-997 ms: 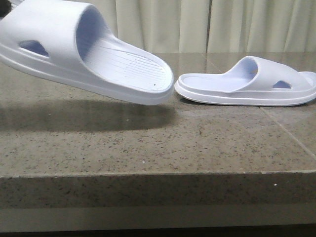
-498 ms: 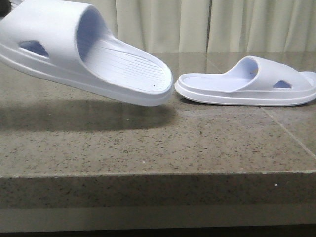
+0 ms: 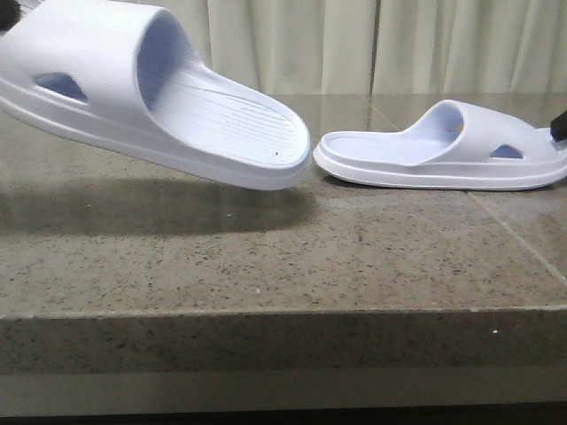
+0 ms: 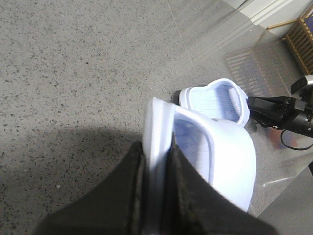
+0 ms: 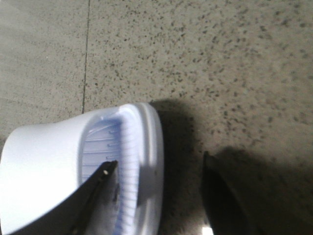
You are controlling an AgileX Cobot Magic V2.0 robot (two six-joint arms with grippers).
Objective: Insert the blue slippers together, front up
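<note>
Two pale lavender-blue slippers. One slipper [image 3: 151,88] hangs tilted in the air at the left, its heel end lowest and pointing right. My left gripper [image 4: 157,147] is shut on the edge of its sole [image 4: 230,161]. The other slipper [image 3: 443,150] lies flat on the stone table at the right, and also shows in the left wrist view [image 4: 215,100]. My right gripper [image 5: 159,164] is open around this slipper's [image 5: 39,156] end: one finger [image 5: 105,171] is over the footbed, the other [image 5: 210,169] is outside the sole. Its dark tip [image 3: 560,128] shows at the front view's right edge.
The speckled brown stone table [image 3: 283,257] has a front edge close to the camera. Pale curtains [image 3: 354,44] hang behind it. In the left wrist view the right arm [image 4: 283,110] reaches in beside the lying slipper, with a wooden rack [image 4: 301,36] beyond the table.
My right gripper's dark tip has come into the front view at the right edge, by the lying slipper. The held slipper has stayed almost still.
</note>
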